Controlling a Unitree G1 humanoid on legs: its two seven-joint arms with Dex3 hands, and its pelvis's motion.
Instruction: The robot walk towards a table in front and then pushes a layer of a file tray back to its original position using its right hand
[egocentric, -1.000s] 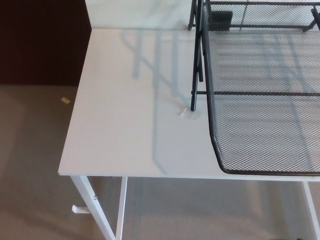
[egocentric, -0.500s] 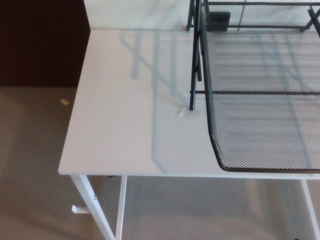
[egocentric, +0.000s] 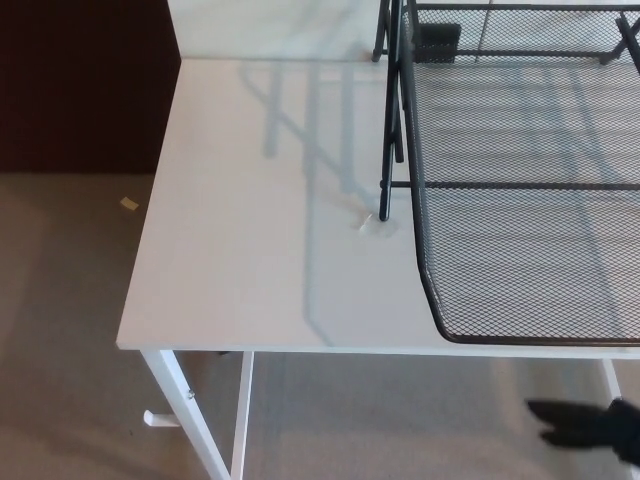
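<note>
A white table (egocentric: 250, 250) is filling the middle and left of the frame, with carpeted floor (egocentric: 70, 300) showing at the left and along the bottom; a black wire-mesh file tray (egocentric: 520, 150) is standing on the table at the upper right, its frame posts (egocentric: 392, 120) rising at the top centre; one layer of it, a mesh shelf (egocentric: 530, 270), is sticking out toward the near edge of the table, its curved front rim (egocentric: 520, 341) lying almost level with that edge at the lower right; the right hand (egocentric: 590, 425) is showing at the bottom right corner, below the table edge and apart from the shelf, with dark fingers pointing toward the left of the frame; whether those fingers are spread or curled I cannot tell from so small a part; the left hand is not showing at all. The shelf is looking light and stiff, thin wire on a metal rim, so it should be sliding on its rails with little force, though the whole tray may be shifting on the smooth tabletop if shoved hard; the best place to press seems the front rim near its middle, pushing straight toward the top of the frame, since pressing one corner could be skewing and jamming it.
</note>
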